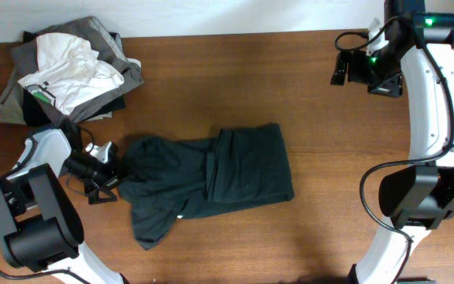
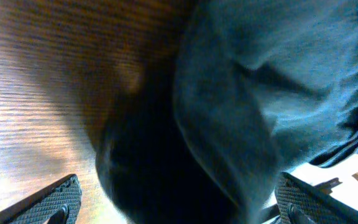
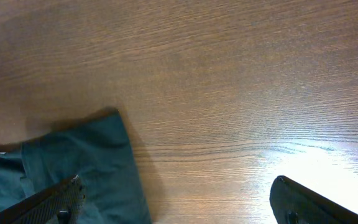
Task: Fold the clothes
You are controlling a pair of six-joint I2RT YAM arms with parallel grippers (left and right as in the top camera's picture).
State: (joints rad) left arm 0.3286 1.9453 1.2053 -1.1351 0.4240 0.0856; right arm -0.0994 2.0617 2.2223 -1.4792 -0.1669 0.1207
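A dark green T-shirt (image 1: 211, 177) lies partly folded on the middle of the wooden table (image 1: 290, 95). My left gripper (image 1: 110, 180) is open at the shirt's left edge, low over the table. In the left wrist view its two fingers stand wide apart with a bunched fold of the shirt (image 2: 229, 124) between them, apart from both pads. My right gripper (image 1: 339, 69) is open and empty, raised over the table's back right. The right wrist view shows the shirt's corner (image 3: 86, 168) below its left finger.
A pile of unfolded clothes (image 1: 65, 67), grey, white and dark, lies at the back left corner. A black cable (image 1: 93, 138) runs beside my left arm. Bare wood lies right of the shirt and along the front.
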